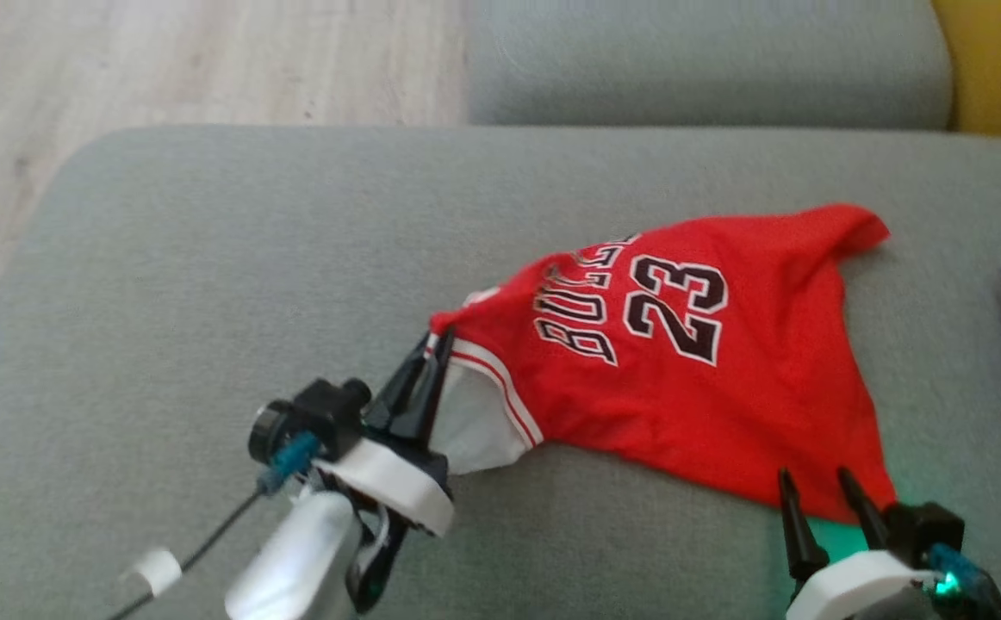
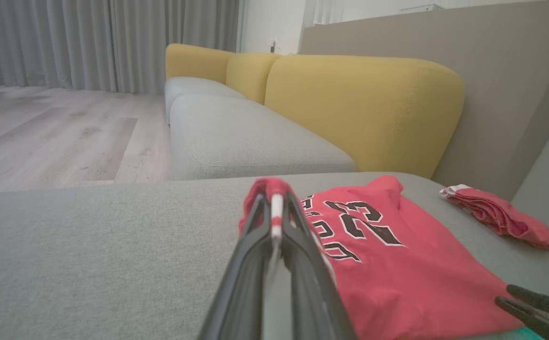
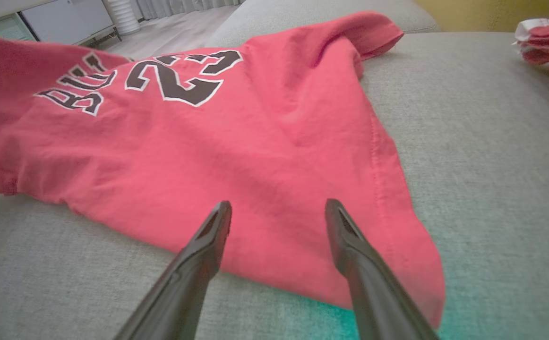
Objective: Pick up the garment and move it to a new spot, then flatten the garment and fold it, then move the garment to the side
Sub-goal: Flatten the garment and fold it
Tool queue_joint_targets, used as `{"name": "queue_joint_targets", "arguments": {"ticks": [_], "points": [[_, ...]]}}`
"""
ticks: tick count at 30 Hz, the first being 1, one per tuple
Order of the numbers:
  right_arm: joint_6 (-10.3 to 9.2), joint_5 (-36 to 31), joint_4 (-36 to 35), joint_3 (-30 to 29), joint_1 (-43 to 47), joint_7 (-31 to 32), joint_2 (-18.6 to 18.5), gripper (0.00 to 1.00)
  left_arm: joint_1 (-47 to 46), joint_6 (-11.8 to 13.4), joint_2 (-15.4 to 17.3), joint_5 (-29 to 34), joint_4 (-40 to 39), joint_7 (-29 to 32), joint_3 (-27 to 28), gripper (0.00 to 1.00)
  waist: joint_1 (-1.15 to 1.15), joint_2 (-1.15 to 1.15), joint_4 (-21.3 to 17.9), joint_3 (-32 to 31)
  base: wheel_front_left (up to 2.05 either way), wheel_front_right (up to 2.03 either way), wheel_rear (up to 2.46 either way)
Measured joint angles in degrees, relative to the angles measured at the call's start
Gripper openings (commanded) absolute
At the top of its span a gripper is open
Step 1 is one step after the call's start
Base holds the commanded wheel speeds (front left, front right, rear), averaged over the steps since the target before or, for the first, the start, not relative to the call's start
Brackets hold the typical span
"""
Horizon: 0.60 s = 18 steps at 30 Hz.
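The red garment [image 1: 724, 405] was spread, rumpled, on the grey sofa cushion [image 1: 208, 284]. The number 23 could be read on it in black edged with white, beside letters beginning "BUL", the rest lost in a fold. Its white-trimmed shoulder edge was pinched between the fingers of the left gripper [image 1: 438, 340]. The right gripper [image 1: 814, 475] was held with fingers spread at the hem corner.

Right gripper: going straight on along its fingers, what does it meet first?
Most likely the red jersey, whose near hem lies just ahead of the right gripper; height above the cloth is unclear.
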Motion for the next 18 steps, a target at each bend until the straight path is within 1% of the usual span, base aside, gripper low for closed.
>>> {"name": "queue_joint_targets", "arguments": {"ticks": [5,10,14,18], "points": [[0.0,0.0,0.5,-0.7,0.7,0.0,1.0,1.0,3.7,0.6,0.0,1.5,-6.1,0.0,-1.2,0.0,0.0,0.0,2.4,-1.9,0.0,0.0,0.0],[0.0,0.0,0.5,-1.0,0.7,0.0,1.0,1.0,4.9,2.5,-0.1,1.5,-10.3,1.9,-2.1,0.0,0.0,0.0,3.2,-1.7,0.0,0.0,0.0],[0.0,0.0,0.4,-0.5,0.2,0.0,1.0,1.0,4.0,4.6,0.2,1.5,-10.1,2.9,-1.3,0.0,0.0,0.0,2.6,0.5,0.0,0.0,0.0],[0.0,0.0,0.1,0.9,-2.3,0.0,1.1,1.0,0.2,7.2,1.3,1.5,-5.9,3.0,2.0,0.0,0.01,0.0,1.3,3.3,0.0,0.0,0.0]]}}
